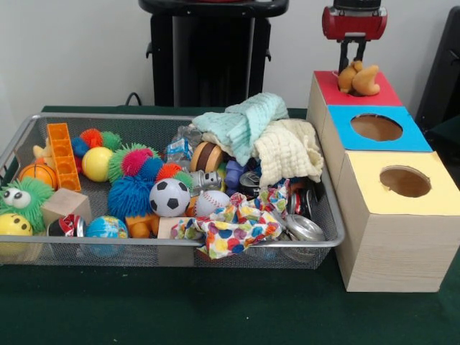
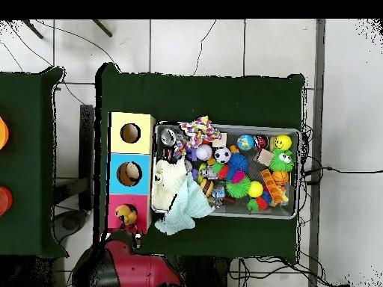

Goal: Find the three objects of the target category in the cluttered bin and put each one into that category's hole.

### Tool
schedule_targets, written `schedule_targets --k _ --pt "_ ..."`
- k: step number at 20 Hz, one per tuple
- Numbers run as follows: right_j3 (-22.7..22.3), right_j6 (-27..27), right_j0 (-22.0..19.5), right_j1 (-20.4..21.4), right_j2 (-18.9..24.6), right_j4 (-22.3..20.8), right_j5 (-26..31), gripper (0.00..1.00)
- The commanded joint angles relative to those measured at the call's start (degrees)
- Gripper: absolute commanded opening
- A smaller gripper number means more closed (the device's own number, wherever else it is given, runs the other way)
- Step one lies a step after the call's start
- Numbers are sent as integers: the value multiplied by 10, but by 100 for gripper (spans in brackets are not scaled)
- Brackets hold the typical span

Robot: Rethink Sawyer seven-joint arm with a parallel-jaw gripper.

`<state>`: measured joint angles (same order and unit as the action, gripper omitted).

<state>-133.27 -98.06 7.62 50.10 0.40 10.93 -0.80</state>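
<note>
Three wooden boxes with holes stand in a row right of the bin: a red-topped one (image 1: pixel 384 93) (image 2: pixel 116 219), a blue-topped one (image 1: pixel 415 138) (image 2: pixel 117 173) and a yellow-topped one (image 1: pixel 366 183) (image 2: pixel 116 133). My gripper (image 1: pixel 353 66) hangs over the red box, shut on a tan plush animal (image 1: pixel 361 80) (image 2: pixel 126 217) that sits at the red box's hole. The wire mesh bin (image 1: pixel 327 241) (image 2: pixel 296 173) holds the clutter: fuzzy balls (image 1: pixel 131 192), a soccer ball (image 1: pixel 169 197), a baseball (image 1: pixel 211 203), cloths and cans.
A mint cloth (image 1: pixel 248 122) and a cream cloth (image 1: pixel 289 149) are piled at the bin's end by the boxes; a spotted cloth (image 1: pixel 228 231) hangs at the front rim. A pale thing (image 2: pixel 132 173) shows inside the blue box's hole. Green cloth (image 1: pixel 215 309) covers the table.
</note>
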Motion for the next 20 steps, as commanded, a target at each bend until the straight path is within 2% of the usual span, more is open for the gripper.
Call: schedule_targets --k 1,3,6,9,15,18,20 --pt "51 -97 -13 -12 19 7 13 100" --pt "48 -103 -16 -12 22 8 2 100" --pt "50 -103 -10 -10 16 11 9 100" --pt "56 -91 -6 -5 11 11 41 100" --pt "54 -90 -9 -4 17 10 44 100" --pt "54 -80 -14 27 17 8 87 100" --pt "59 -75 -7 62 2 7 139 100"
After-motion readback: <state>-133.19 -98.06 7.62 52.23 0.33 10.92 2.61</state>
